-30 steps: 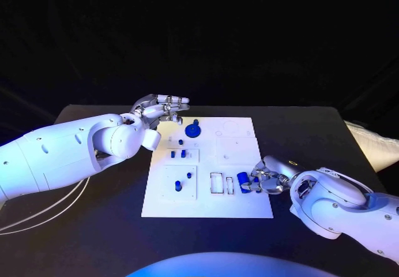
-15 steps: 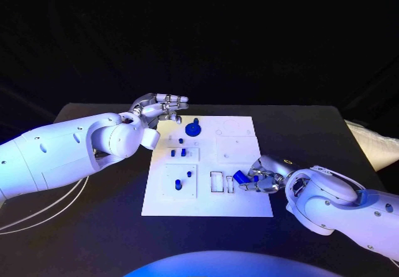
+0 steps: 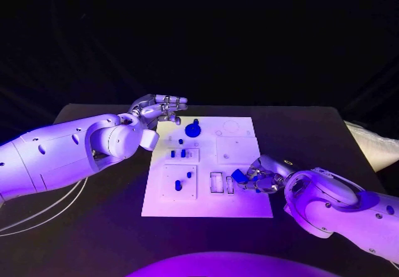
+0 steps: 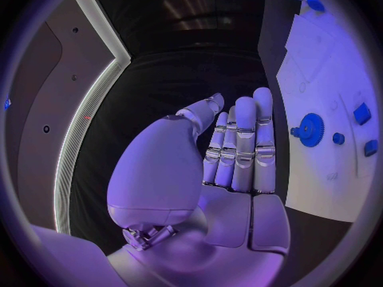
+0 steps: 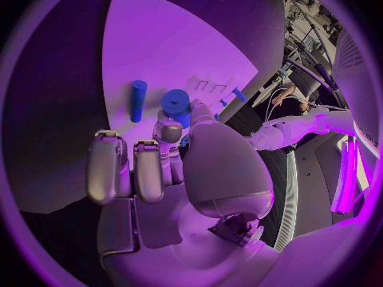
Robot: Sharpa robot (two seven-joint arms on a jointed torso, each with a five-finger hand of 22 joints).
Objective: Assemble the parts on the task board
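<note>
The white task board lies mid-table. On it are a blue gear at the far end and several small blue pegs, such as one in a near-left recess. My right hand is at the board's right edge and pinches a short blue cylinder between thumb and finger, just right of the slots. The right wrist view shows that cylinder at the fingertips of the hand, with a blue rod lying flat on the board beside it. My left hand hovers past the far-left corner, fingers straight and empty.
The left wrist view shows the gear and small blue pieces on the board. Black table surrounds the board on all sides. A pale cushion lies off the table's right edge.
My right hand has kept hold of the blue cylinder over the board near its right edge and tilted it further, shifting slightly left. The left hand has stayed in place.
</note>
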